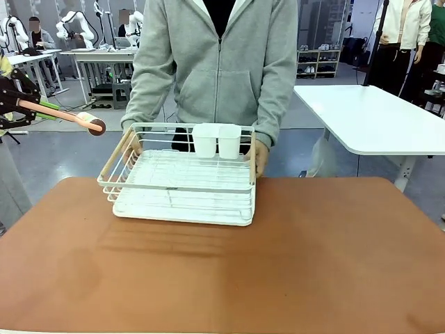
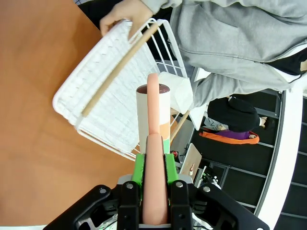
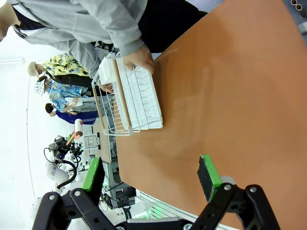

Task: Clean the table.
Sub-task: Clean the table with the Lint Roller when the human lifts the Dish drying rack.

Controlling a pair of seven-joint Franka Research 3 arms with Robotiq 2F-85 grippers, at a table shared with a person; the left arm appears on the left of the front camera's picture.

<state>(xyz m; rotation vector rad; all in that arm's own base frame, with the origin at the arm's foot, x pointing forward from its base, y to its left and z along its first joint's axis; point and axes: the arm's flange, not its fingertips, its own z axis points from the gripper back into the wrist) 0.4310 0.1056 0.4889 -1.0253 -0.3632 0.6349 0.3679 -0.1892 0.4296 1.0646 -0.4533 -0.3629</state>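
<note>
The dish rack (image 1: pixel 182 209) is held up over the table (image 1: pixel 299 264), whose reddish-brown top spreads bare from the rack toward the robot. A person at the far side grips the rack at both ends, one hand (image 1: pixel 260 157) at the end nearest the two white cups (image 1: pixel 217 140), probably to take it away so the top can be cleaned. The left gripper (image 1: pixel 26 106) hangs left of the rack and above it, jaws clamped on the pink handle of a lint roller (image 1: pixel 90 124); the roller head points toward the rack, held clear, I judge, until the rack goes. The right gripper (image 3: pixel 150 173) hovers over the table on the robot's side of the rack, jaws wide and holding nothing.
</note>
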